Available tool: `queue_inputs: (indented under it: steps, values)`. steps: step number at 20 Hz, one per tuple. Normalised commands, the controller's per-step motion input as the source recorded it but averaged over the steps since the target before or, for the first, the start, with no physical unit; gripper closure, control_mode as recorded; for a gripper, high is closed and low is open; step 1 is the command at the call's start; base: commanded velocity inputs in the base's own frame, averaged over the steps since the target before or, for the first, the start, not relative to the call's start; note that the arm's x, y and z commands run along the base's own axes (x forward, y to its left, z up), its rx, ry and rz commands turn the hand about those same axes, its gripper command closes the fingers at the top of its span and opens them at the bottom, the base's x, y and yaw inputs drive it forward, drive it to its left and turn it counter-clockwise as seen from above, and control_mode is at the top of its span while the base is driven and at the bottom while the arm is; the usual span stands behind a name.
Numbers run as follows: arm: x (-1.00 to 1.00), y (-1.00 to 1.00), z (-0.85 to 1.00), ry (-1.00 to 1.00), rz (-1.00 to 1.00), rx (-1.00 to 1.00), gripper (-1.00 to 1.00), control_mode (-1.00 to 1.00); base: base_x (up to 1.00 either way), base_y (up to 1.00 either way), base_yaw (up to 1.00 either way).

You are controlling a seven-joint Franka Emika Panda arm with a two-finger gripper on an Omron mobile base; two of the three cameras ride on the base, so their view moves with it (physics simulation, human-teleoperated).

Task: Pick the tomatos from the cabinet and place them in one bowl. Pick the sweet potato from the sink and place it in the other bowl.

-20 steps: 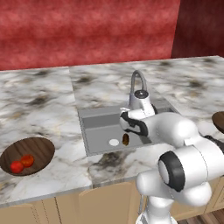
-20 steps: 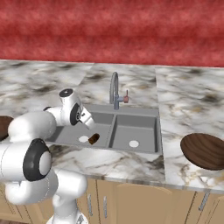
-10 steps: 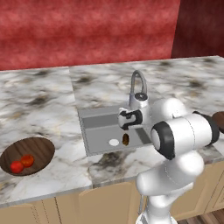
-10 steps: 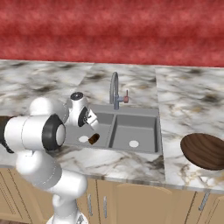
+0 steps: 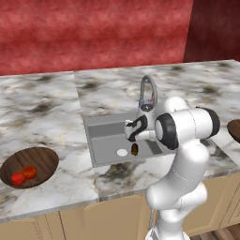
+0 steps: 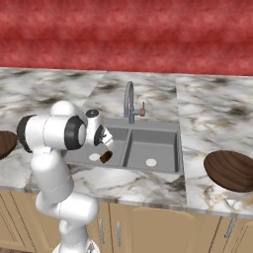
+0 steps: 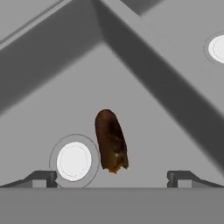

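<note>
The sweet potato (image 7: 111,141), brown and oblong, lies on the floor of the grey sink's (image 5: 107,140) left basin beside a round drain (image 7: 73,161). My gripper (image 7: 111,178) hangs open just above it, one fingertip on each side and nothing between them. From the base cameras, the gripper (image 5: 132,133) (image 6: 106,143) is low over the sweet potato (image 5: 135,149) (image 6: 105,156). Two red tomatos (image 5: 24,175) rest in one dark wood bowl (image 5: 44,158) on the counter to the left. The other bowl (image 6: 232,170) stands right of the sink. The cabinet is below the counter.
A curved grey faucet (image 6: 129,101) rises behind the sink, close to my arm. Marble counter (image 5: 47,112) spans both sides, backed by a red wall. Tan cabinet fronts with short handles (image 6: 118,233) run below the counter edge.
My elbow and forearm have swung up and over toward the sink's middle. The gripper has stayed open, low over the sweet potato. Nothing else has moved.
</note>
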Motion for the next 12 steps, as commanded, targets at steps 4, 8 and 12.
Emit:
queue_inputs:
  steps: [4,8,12]
  values:
    - [0.2,0.0,-0.25,0.06,0.0,-0.03,-1.0,-1.0,0.0,0.0,0.0]
    - [0.24,0.02,-0.42,0.06,0.0,-0.03,-1.0,-1.0,0.0,0.0,0.0]
    - [0.18,0.03,-0.49,0.06,0.0,0.0,-1.0,-1.0,0.0,0.0,0.0]
